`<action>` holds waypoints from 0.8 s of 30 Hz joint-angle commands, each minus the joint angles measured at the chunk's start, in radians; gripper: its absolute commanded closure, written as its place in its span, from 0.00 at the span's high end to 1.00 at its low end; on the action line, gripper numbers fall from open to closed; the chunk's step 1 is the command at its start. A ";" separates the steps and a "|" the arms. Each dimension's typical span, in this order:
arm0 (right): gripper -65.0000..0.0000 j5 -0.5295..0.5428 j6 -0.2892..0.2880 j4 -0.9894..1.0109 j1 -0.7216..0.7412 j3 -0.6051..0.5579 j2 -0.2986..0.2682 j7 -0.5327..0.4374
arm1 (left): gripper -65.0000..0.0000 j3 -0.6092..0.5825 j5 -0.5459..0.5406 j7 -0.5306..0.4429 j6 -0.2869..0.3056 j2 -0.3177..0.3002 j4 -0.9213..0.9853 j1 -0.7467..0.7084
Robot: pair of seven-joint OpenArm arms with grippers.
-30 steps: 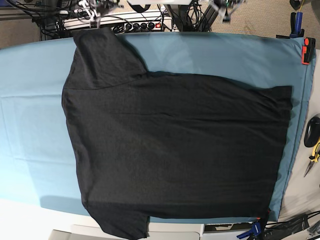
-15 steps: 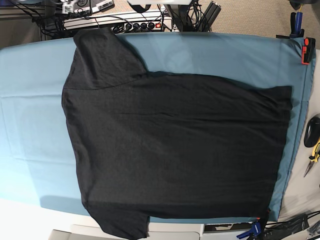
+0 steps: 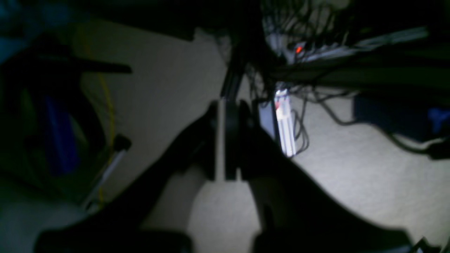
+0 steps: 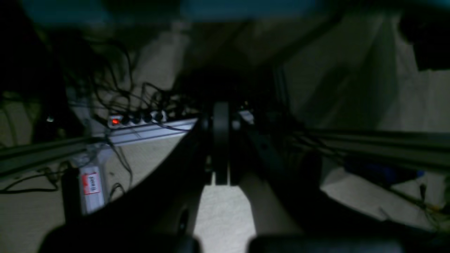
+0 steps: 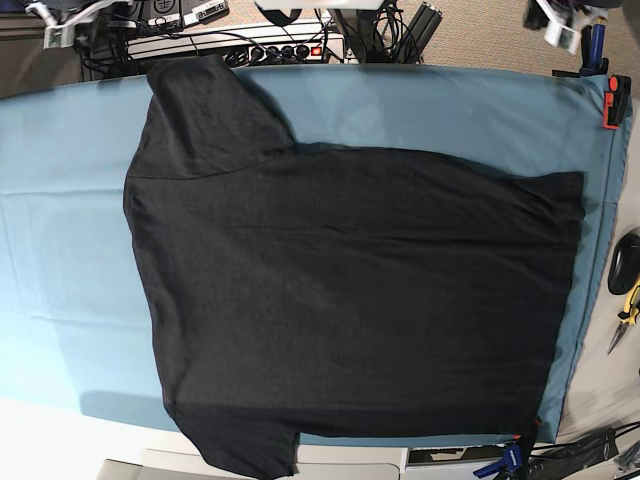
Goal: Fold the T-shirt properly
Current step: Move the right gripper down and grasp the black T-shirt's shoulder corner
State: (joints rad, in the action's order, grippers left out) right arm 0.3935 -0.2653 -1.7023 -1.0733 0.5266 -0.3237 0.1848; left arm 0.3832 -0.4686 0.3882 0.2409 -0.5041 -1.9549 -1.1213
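On the teal table cloth (image 5: 60, 250) the large black short-sleeved T-shirt (image 5: 350, 300) lies spread flat, plain side up; bare cloth runs wide at left, a thin strip at right; one sleeve (image 5: 205, 115) reaches the far edge, the other overhangs the near edge; power strip with cables (image 5: 240, 45) beyond the far edge; orange clamp (image 5: 615, 100) and pliers (image 5: 627, 315) at right; right gripper (image 4: 220, 147) clenched, empty, off-table; left gripper (image 3: 226, 140) likewise nearly clenched, empty.

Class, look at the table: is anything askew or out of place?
The T-shirt lies flat on the cloth, but one sleeve hangs past the cloth's near edge. Nothing looks spilled or damaged.
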 commanded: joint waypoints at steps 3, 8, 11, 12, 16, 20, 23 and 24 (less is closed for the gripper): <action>0.00 0.011 -0.043 -0.079 -0.027 0.063 -0.009 0.011 | 0.03 0.057 -0.055 -0.010 0.048 -0.012 -0.042 -0.017; 0.00 0.019 -0.061 -0.183 -0.023 0.090 -0.006 0.018 | 0.03 0.080 -0.086 -0.009 0.157 -0.025 -0.069 -0.014; 0.00 0.064 -0.094 -0.254 -0.002 0.090 -0.005 0.061 | 0.03 0.080 -0.087 -0.009 0.207 -0.029 -0.079 0.006; 0.00 0.082 -0.114 -0.274 0.013 0.090 -0.004 0.084 | 0.03 0.080 -0.089 -0.009 0.207 -0.029 -0.081 0.014; 0.00 0.186 -0.146 -0.308 0.087 0.090 0.018 0.177 | 0.09 0.080 -0.117 0.001 0.198 -0.028 -0.083 0.050; 0.00 0.239 -0.146 -0.308 0.152 0.090 0.085 0.237 | 0.18 0.080 -0.138 -0.003 0.174 -0.028 -0.083 0.088; 0.00 0.280 -0.146 -0.308 0.182 0.090 0.132 0.260 | 0.19 0.080 -0.137 -0.008 0.166 -0.028 -0.083 0.117; 0.06 0.302 -0.146 -0.308 0.192 0.090 0.143 0.270 | 0.19 0.080 -0.137 -0.008 0.167 -0.029 -0.083 0.125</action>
State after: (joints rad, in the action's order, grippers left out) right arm 0.6861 -0.4118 -1.9965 -0.8730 0.6060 -0.1711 0.4770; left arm 0.4549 -0.5961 0.3996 0.4080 -0.5236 -2.0243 -0.9848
